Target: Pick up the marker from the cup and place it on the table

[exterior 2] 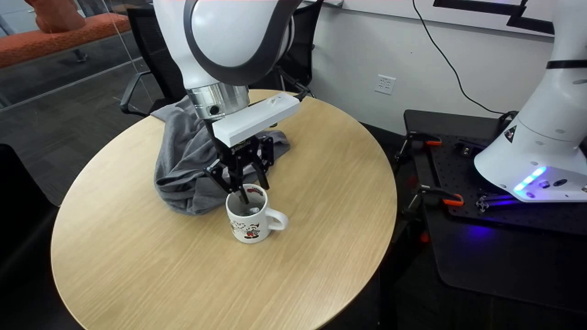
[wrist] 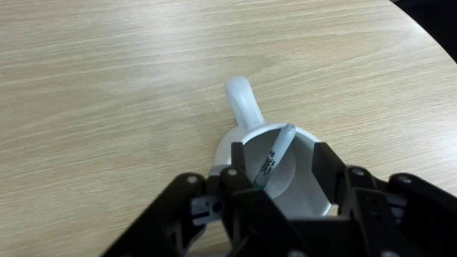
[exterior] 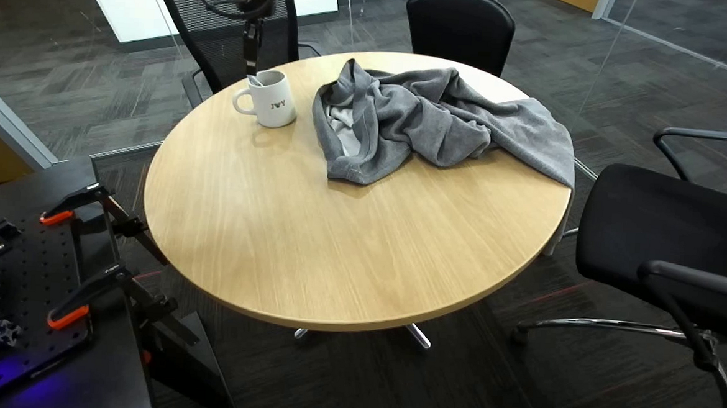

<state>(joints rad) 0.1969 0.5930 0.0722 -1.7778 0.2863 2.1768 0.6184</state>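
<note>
Your marker [wrist: 274, 157] leans inside the white cup [exterior: 275, 107], its pale end up at the rim and its teal part lower down. Your jaws stand apart at the cup's mouth, the marker showing in the gap between them. The cup is upright on the round surface [exterior: 336, 246], near a crumpled grey cloth [exterior: 418, 117].

The cup [exterior: 275, 103] looks glossy ceramic, the table [exterior: 349, 247] smooth wood, the cloth [exterior: 421, 117] matt.
</note>
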